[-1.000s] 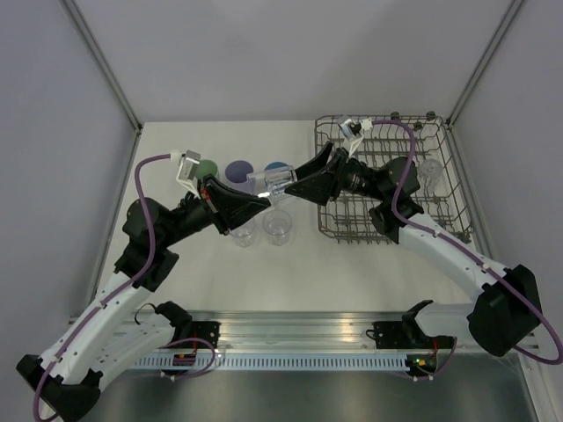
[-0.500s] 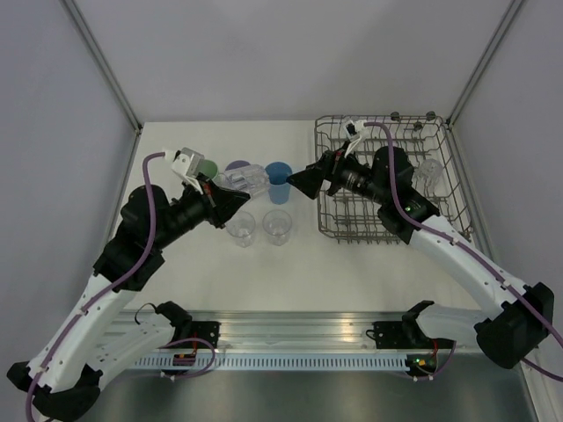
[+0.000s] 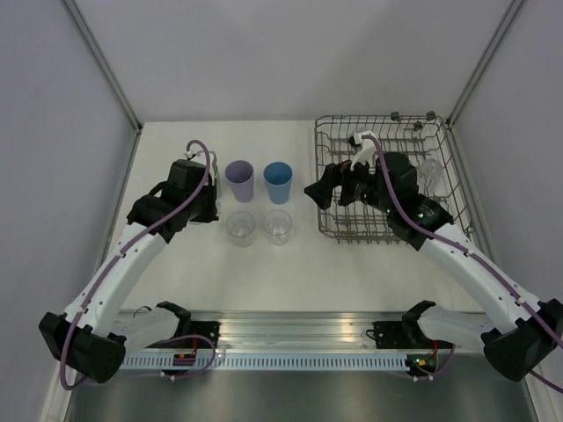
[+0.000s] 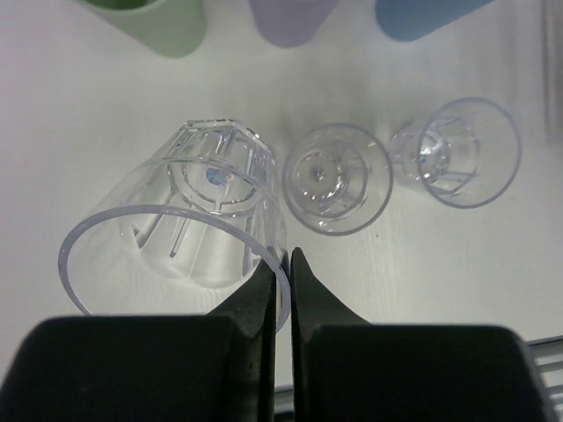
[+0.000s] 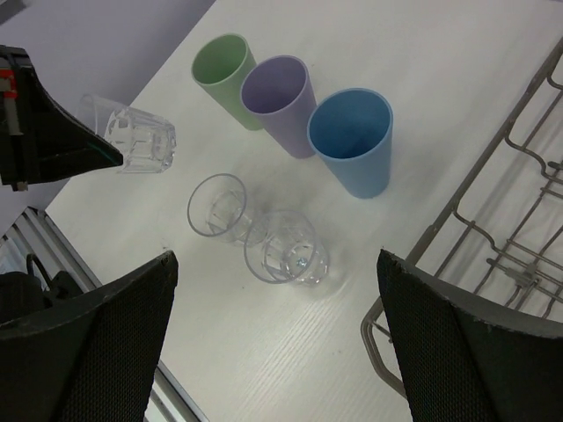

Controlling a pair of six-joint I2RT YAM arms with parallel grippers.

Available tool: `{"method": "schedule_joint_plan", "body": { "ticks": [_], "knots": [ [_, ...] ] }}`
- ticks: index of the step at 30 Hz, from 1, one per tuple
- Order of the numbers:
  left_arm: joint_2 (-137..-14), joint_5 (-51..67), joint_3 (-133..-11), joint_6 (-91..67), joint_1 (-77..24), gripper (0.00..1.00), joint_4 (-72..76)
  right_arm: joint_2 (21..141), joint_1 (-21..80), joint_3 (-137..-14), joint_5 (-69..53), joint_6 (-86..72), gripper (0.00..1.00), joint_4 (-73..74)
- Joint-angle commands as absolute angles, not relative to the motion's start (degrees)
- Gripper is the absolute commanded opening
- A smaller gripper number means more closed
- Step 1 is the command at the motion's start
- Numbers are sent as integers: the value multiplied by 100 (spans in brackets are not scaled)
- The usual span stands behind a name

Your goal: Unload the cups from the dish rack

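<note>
**Left gripper** (image 4: 283, 257): the jaws are set narrow and pinch the rim wall of one clear cup (image 4: 189, 220). That held cup is tilted, with its mouth toward the gripper and its base pointing away. Its base does not touch the desk (image 4: 106, 105).

- Just beyond the fingertips, on the side toward the dish rack (image 3: 440, 145), a second clear cup (image 4: 339, 180) stands upright on the desk.
- A third clear cup (image 4: 457, 149) stands upright just beside the second. The two do not touch.
- Farther ahead of the gripper three opaque cups stand upright in a row: the mint green cup (image 4: 154, 22) ahead of the held cup, then the lavender cup (image 4: 290, 18), then the blue cup (image 4: 431, 13) nearest the dish rack.

**Right gripper** (image 5: 274, 259): the jaws stand wide and hold nothing.

- The gripper hangs above the near left edge of the dish rack and faces the desk.
- The second and third clear cups lie below it, between its two fingers in the wrist view.
- The three opaque cups lie beyond them.
- The held cup and the left gripper are off to its left.
- Behind the gripper, at the far right side of the dish rack, a fourth clear cup (image 3: 430, 172) sits among the tines.
</note>
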State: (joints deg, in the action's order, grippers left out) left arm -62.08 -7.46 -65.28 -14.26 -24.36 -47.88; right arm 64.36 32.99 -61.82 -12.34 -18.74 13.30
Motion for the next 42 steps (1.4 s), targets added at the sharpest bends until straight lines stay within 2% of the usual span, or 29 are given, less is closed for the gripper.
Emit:
{"method": "schedule_joint_plan", "body": {
  "ticks": [1, 10, 23, 42],
  "knots": [
    [-6468, -730, -6767, -1143, -2215, 2, -5045, 6135, 3287, -6205, -1037, -1538, 98, 1572],
    [-7759, -799, -7093, -1151, -2021, 2, -5484, 5907, 3296, -6258, -1002, -1231, 98, 2038],
    [-8753, -598, -7137, -1081, -2004, 2, -5528, 5704, 3287, -6135, -1046, -774, 98, 2426],
    [-9378, -422, -7137, -1002, -1819, 7, -5432, 5581, 3287, -5985, -1002, -642, 98, 2452]
  ]
}}
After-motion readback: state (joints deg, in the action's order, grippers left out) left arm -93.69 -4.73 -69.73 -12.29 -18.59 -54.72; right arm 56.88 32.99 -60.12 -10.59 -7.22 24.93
